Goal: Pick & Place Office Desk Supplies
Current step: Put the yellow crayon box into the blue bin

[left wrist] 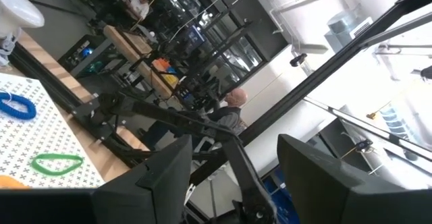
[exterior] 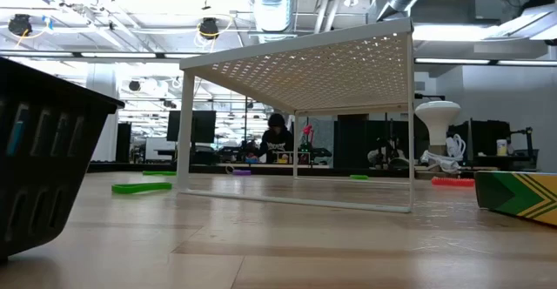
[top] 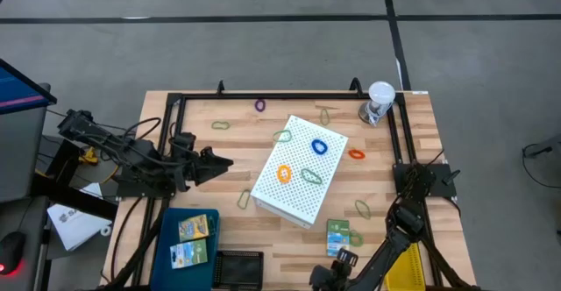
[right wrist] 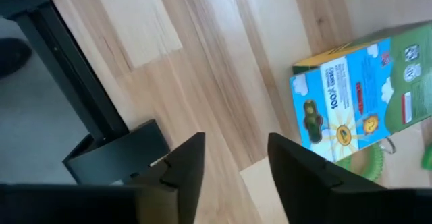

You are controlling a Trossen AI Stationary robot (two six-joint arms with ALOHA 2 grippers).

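A green and blue crayon box lies flat near the table's near edge, also in the right wrist view, with a green rubber band beside it. My right gripper hovers open just in front of that box. Two more crayon boxes lie inside a blue bin. Rubber bands in blue, orange and green rest on the white perforated shelf; purple, orange-red and olive ones lie on the table. My left gripper is open, left of the white shelf.
The big white perforated shelf stands mid-table, tilted. A white lamp with a bundled cord is at the far right corner. The blue bin sits at the near left, a black tray beside it. A black frame borders the table.
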